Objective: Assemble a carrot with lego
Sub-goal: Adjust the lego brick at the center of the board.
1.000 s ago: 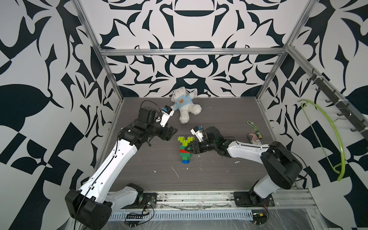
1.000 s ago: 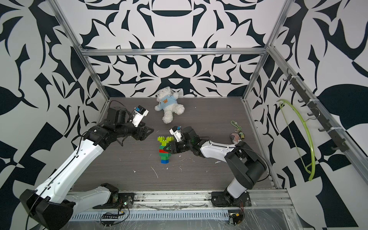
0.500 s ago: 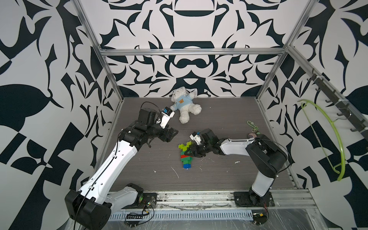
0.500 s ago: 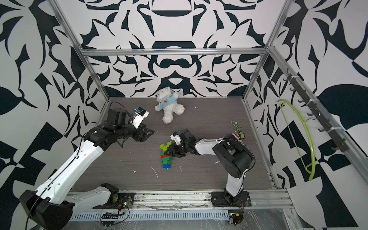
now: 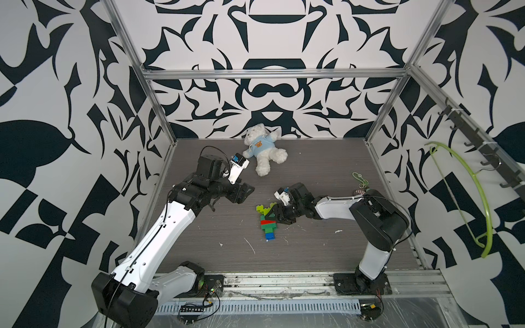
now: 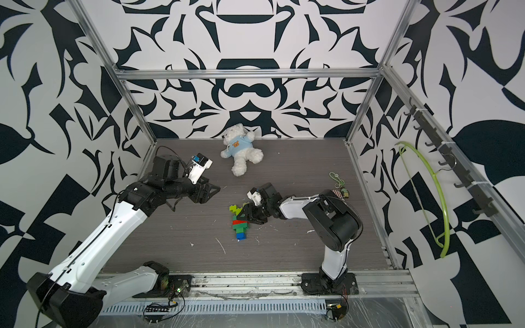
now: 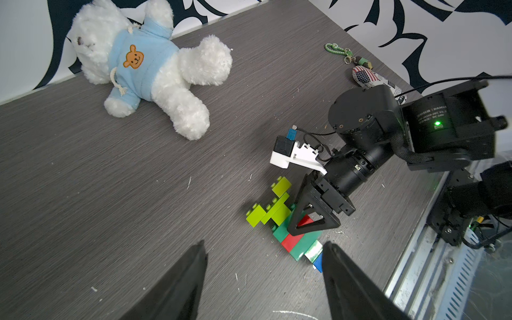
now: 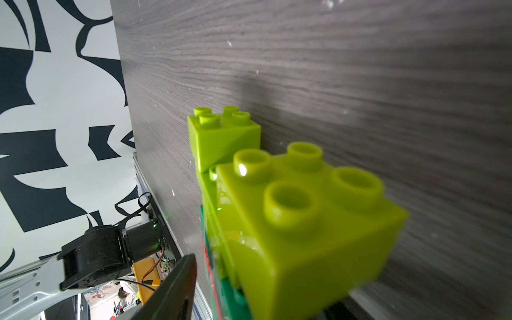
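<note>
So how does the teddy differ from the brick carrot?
The teddy bear is fluffy white, blue-shirted; the carrot is hard bricks, lime, green, red, blue. The bear is larger. The bear lies alone by the back wall; the carrot mid-table, right gripper at it. Both lie flat on the table.

This is a robotics lab test cell: in both top views an aluminium frame [image 5: 272,74] boxes in a grey wood-grain tabletop [image 5: 312,255], walled by panels [image 5: 272,37] printed with bold black-and-white patterns. Along the lower edge of the frame run a bolted metal rail [image 5: 272,281], a slotted cable duct [image 5: 255,306] and a small electronics board [image 5: 193,309] with loose wires, while a hook rack [image 5: 480,147] lines the right side
</note>
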Controlling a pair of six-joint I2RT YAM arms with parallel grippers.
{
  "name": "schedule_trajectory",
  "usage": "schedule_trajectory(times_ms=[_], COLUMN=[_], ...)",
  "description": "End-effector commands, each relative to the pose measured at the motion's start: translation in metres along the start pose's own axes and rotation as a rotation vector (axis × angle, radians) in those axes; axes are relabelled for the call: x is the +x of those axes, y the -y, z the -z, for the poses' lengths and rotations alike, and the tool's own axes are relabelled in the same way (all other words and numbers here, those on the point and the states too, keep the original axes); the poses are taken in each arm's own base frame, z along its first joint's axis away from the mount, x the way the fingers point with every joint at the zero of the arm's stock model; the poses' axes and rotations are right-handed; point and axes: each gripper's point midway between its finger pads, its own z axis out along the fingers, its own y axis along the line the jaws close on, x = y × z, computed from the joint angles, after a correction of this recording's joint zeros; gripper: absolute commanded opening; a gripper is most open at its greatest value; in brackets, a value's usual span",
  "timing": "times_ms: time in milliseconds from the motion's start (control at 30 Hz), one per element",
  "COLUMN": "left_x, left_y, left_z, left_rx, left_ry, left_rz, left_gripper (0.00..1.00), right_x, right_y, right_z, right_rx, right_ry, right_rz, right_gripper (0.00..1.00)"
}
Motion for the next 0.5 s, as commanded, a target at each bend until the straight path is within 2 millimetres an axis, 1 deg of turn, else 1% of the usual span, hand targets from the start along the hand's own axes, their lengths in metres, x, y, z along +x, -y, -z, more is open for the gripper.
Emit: schedule_trajectory(times_ms=[0,100,200,300,333,400,467], left_x=[0.003,0.003,0.001,-0.002,-0.005,-0.010,-0.010], left_y=[0.004,0.004,0.002,-0.004,-0.008,-0.024,-0.047], left_z=[0.003,0.004,0.006,0.007,0.008,0.010,0.014], left_rx=[0.018,0.012,-0.002,-0.039,-0.064,-0.148,-0.275], left_ry=[0.014,0.014,0.029,0.069,0.096,0.162,0.234], left_rz=[-0.001,0.002,0.018,0.065,0.092,0.167,0.241], left_gripper=[0.73,0.72,0.72,0.73,0.73,0.74,0.75], right_x=[-0.002,-0.001,0.001,0.001,-0.001,-0.010,-0.027], right_y=[-0.006,0.000,0.006,0.010,0.012,0.011,0.013], right_z=[0.013,0.020,0.031,0.048,0.059,0.085,0.122], right_rx=[0.004,0.035,0.074,0.130,0.166,0.253,0.427], right_ry=[0.024,0.026,0.034,0.049,0.064,0.131,0.233], right_rz=[0.024,0.023,0.028,0.048,0.066,0.127,0.228], right_gripper=[0.61,0.62,0.63,0.64,0.64,0.64,0.64])
